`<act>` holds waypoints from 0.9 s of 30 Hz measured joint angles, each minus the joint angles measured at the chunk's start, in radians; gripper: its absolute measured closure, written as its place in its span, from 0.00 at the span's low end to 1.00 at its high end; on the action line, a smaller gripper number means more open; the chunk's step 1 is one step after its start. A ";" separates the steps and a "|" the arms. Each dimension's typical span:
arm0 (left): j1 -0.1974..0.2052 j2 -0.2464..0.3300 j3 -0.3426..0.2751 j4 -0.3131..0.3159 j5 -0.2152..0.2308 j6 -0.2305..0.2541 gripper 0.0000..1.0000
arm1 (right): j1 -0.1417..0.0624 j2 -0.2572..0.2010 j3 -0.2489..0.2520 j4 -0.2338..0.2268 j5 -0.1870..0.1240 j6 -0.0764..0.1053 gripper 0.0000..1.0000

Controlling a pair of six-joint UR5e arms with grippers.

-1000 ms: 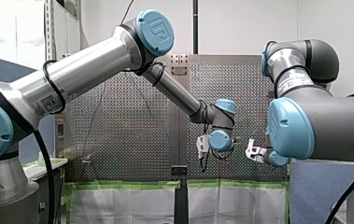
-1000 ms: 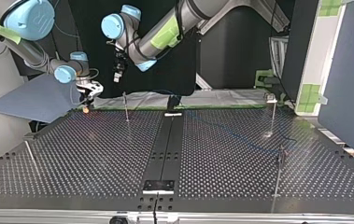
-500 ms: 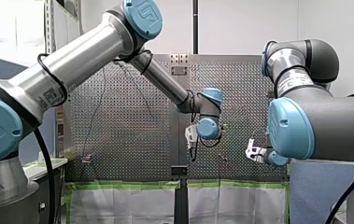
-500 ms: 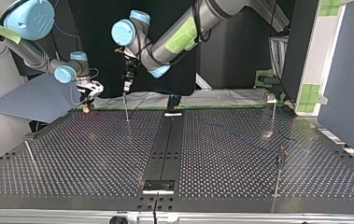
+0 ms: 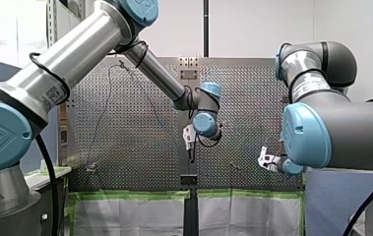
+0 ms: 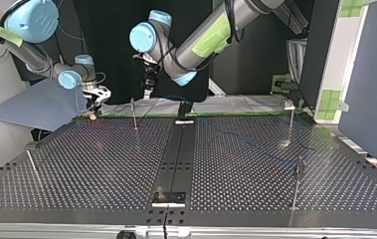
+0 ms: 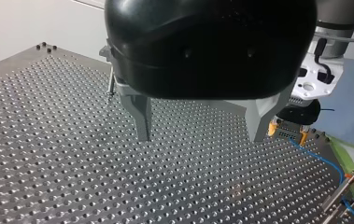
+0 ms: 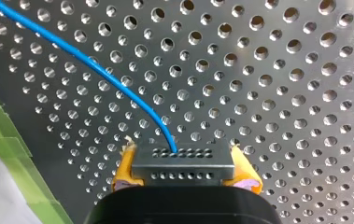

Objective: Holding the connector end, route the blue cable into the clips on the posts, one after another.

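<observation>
blue cable (image 8: 95,70) runs out of the grey connector (image 8: 182,163). the right end effector (image 8: 185,173) is clamped on that connector, its yellow pads (image 8: 124,170) pressed to either side. in the top view this pair sits low over the perforated desk (image 6: 101,169) at about ten o'clock, by the far edge. in the right wrist view the cable leaves the connector toward eleven o'clock and runs over the perforated metal. in the left wrist view a stretch of it trails across the desk at four o'clock. the left end effector (image 7: 200,138) hangs above the desk with its metal fingers (image 7: 143,122) apart and nothing between them. it is near the thin post (image 6: 134,113) at the top view's eleven o'clock.

i'd judge the routing well under way: the connector is held, and the cable already runs through clips on the posts at the top view's right. the next move, as i read it, calls for carrying the connector to the post at the top view's far left. the cable then has to be drawn taut into the clip without dragging slack across the other posts. no bin, tray or box shows.
</observation>
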 joint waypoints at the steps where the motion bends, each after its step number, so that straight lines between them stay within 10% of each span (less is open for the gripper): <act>1: 0.000 0.010 -0.010 -0.003 0.000 0.000 0.00 | 0.000 -0.003 0.000 0.006 0.000 -0.002 1.00; 27: 0.001 0.235 -0.235 -0.015 -0.002 0.003 0.00 | 0.002 -0.105 0.000 0.095 0.011 -0.009 1.00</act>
